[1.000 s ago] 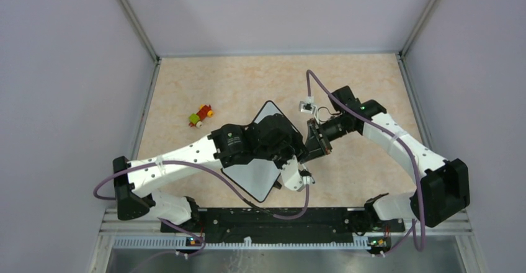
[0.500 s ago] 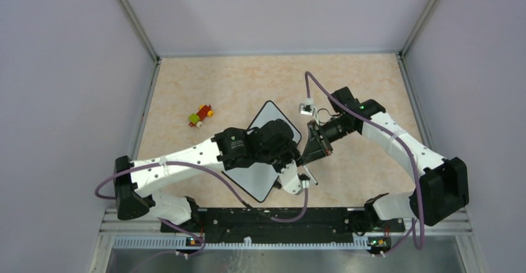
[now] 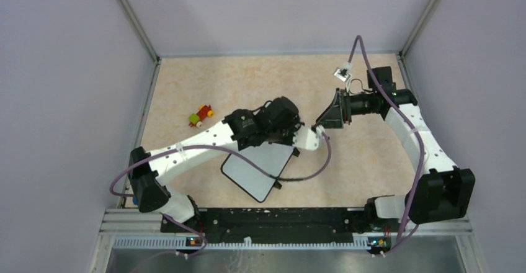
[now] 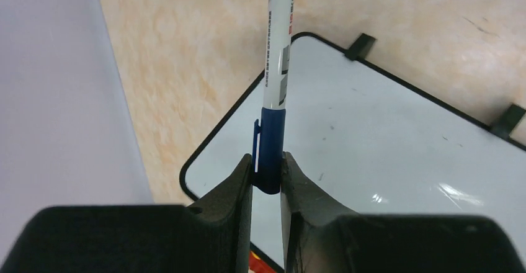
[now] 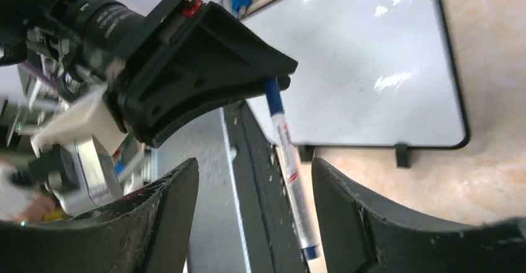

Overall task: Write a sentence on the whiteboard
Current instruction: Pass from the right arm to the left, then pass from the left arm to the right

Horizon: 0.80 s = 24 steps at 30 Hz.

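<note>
The left claw [image 4: 268, 172] pinches the marker [image 4: 277, 56] by its blue cap [image 4: 271, 138]; the right claw [image 5: 251, 174] hangs spread wide to its right. Grip the white barrel [image 4: 275, 87] squarely, pull straight, then write on the blank board [image 4: 384, 143].

Beige marbled bench [image 3: 248, 80] enclosed by plain lilac walls [image 3: 273, 12] at 9, 12, 3 o'clock; aluminium corner posts [image 3: 131, 17] seen at 11, 1.

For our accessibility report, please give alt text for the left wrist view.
The left end effector grips a white marker by its blue cap, above a whiteboard with no lettering visible, on a beige table.
</note>
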Available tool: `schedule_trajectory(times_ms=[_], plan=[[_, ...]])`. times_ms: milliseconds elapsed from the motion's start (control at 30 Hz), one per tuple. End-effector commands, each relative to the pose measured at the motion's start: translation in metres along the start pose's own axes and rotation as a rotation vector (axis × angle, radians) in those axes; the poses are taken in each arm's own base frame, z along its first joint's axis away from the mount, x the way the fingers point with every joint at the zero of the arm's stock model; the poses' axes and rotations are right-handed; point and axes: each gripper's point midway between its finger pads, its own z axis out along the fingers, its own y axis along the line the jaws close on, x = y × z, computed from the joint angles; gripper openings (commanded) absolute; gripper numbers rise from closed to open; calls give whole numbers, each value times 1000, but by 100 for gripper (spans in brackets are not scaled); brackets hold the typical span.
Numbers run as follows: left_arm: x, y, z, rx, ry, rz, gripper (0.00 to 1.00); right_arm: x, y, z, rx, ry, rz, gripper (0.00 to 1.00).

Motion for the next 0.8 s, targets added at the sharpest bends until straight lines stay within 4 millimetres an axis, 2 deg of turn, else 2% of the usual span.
schedule_trajectory(times_ms=[0,133,300,467,767], plan=[[11,54,-16,-119,-40,-402,3,-40,12,-20,32,-178,-43,66],[19,74,-23,-161,-93,-532,3,-54,9,-24,80,-240,-22,67],[9,79,-28,-168,-166,-582,3,-66,-1,-21,73,-292,106,66],[6,84,-36,-198,-214,-604,3,-66,-14,-19,107,-311,210,70],[-3,82,-35,-155,-256,-594,3,-71,9,-15,13,-360,155,69]])
